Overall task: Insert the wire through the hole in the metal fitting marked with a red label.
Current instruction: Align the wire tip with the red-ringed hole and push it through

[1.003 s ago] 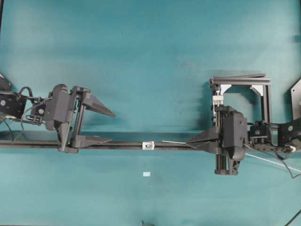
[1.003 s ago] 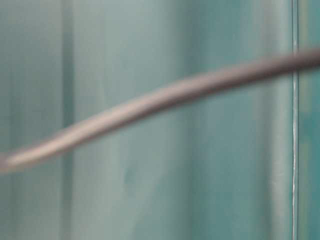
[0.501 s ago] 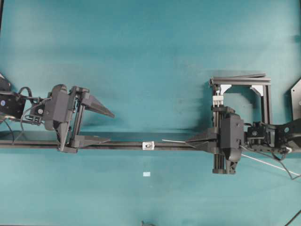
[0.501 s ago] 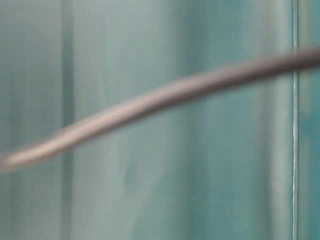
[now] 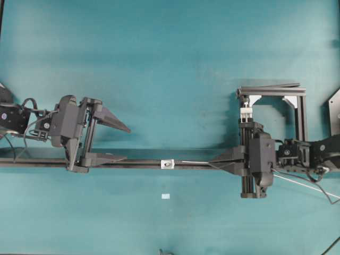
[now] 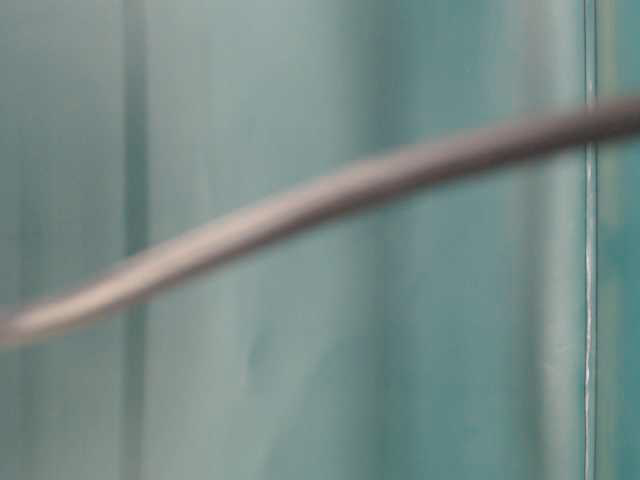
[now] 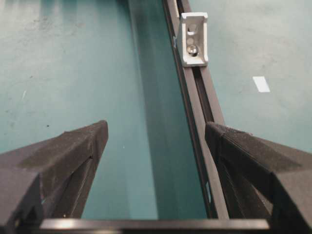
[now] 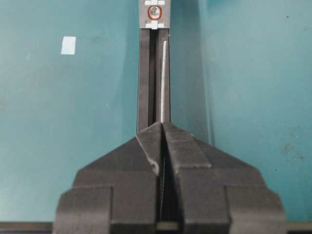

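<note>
The metal fitting (image 5: pixel 167 164) is a small silver square on the long black rail (image 5: pixel 138 163). In the right wrist view a red ring marks the hole (image 8: pixel 154 14) of the fitting (image 8: pixel 154 22). My right gripper (image 5: pixel 211 162) is shut on the wire (image 5: pixel 192 161), over the rail to the right of the fitting. The wire (image 8: pixel 163 80) sticks out ahead of the gripper (image 8: pixel 162 126), its tip just short of the fitting and slightly right of the hole. My left gripper (image 5: pixel 127 144) is open and holds nothing, with one finger (image 7: pixel 248 156) over the rail (image 7: pixel 202 107) and the fitting (image 7: pixel 194 39) ahead.
A black frame (image 5: pixel 297 106) with a white clamp (image 5: pixel 245 112) stands behind the right arm. A pale tape square (image 5: pixel 166 196) lies in front of the rail. The wire's tail (image 5: pixel 308 186) trails right. The table-level view shows only a blurred grey strand (image 6: pixel 320 200).
My right gripper has stayed in place over the rail with the wire, keeping its tip close to the fitting. The left gripper has stayed put and open.
</note>
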